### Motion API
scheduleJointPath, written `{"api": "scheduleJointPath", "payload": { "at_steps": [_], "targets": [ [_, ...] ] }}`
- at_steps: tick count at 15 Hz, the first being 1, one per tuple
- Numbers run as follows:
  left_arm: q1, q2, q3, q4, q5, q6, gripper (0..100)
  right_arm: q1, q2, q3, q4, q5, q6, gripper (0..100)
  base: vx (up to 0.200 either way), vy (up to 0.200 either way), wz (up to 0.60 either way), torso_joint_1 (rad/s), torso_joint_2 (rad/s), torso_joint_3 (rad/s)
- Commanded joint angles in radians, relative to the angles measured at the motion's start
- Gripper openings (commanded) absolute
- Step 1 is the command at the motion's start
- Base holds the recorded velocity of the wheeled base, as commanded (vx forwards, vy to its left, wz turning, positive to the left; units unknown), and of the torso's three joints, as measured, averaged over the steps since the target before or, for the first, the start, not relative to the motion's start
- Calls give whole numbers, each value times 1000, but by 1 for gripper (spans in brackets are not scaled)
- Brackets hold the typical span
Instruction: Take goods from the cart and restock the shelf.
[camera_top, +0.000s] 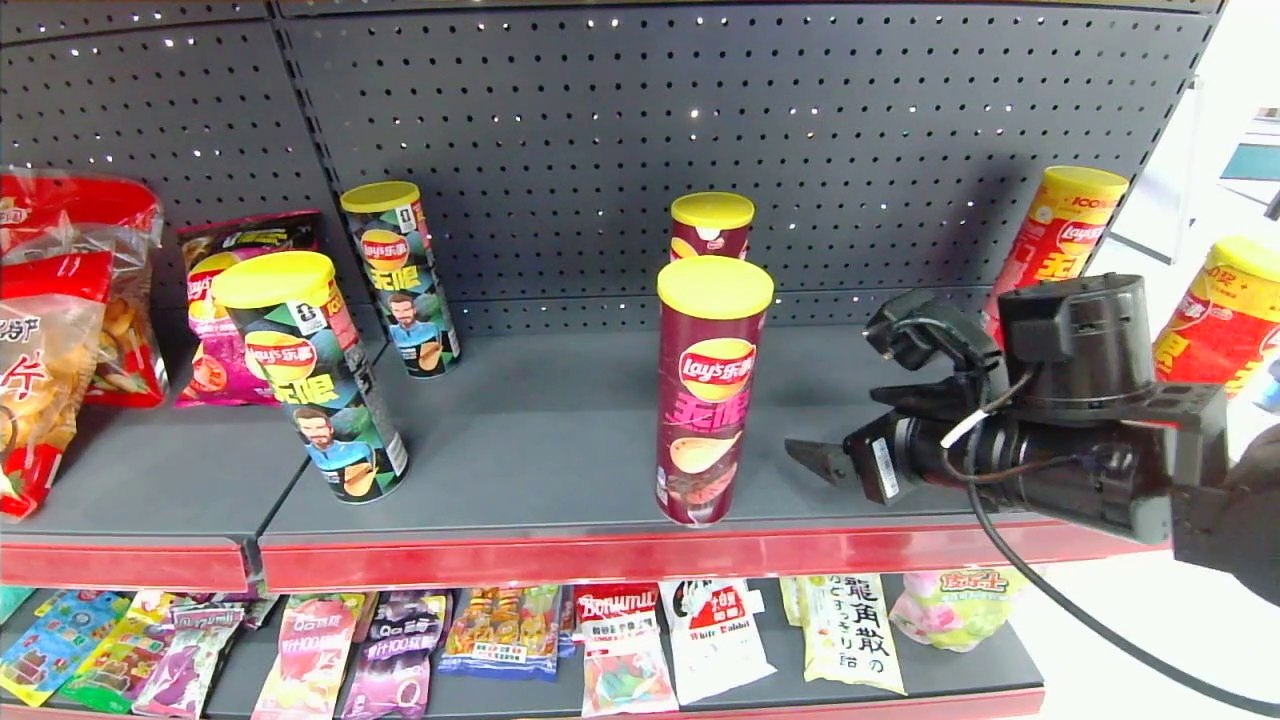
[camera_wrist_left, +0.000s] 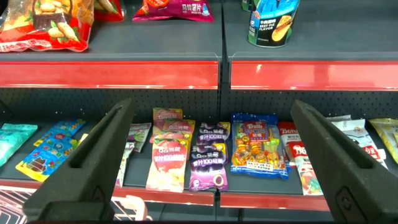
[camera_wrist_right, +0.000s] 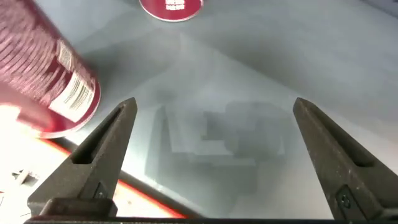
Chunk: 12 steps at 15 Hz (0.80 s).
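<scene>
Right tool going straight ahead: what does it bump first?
Probably the back maroon can, straight ahead of the right tool; the front maroon can sits just aside, so it may get brushed.

We found the front can (camera_top: 712, 390) standing at the shelf (camera_top: 560, 440) edge, the rear can (camera_top: 711, 225) behind it, two cans (camera_top: 310, 380) to their left, and our right gripper (camera_top: 812, 462) just right of the front can.

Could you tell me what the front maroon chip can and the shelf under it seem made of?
The front maroon chip can: probably cardboard tube with glossy printed wrap, given its sheen; its yellow lid looks plastic. The shelf: likely painted metal, matte grey, with perforated back.
</scene>
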<state>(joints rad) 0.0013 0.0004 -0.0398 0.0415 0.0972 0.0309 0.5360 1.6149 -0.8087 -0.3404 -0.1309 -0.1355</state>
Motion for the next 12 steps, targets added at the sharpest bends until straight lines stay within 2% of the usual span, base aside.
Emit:
{"api": "scheduleJointPath", "payload": {
  "at_steps": [1, 3, 4, 7, 10, 12],
  "targets": [
    [0, 0, 0, 0, -1, -2, 100, 44, -260, 109, 3, -62, -9, 100, 0, 0, 0, 0, 0, 0],
    [0, 0, 0, 0, -16, -11, 100, 52, -385, 172, 15, -99, -10, 100, 0, 0, 0, 0, 0, 0],
    [0, 0, 11, -3, -21, -11, 100, 13, -492, 229, 34, -102, -19, 100, 0, 0, 0, 0, 0, 0],
    [-1, 0, 26, -20, -53, -9, 100, -271, -701, 286, 190, -79, -44, 100, 0, 0, 0, 0, 0, 0],
    [0, 0, 40, -41, -60, -9, 100, -554, -929, 327, 371, 19, -38, 100, 0, 0, 0, 0, 0, 0],
    [-1, 0, 40, -41, -62, -9, 100, -617, -1126, 402, 454, 77, -39, 100, 0, 0, 0, 0, 0, 0]
  ]
}}
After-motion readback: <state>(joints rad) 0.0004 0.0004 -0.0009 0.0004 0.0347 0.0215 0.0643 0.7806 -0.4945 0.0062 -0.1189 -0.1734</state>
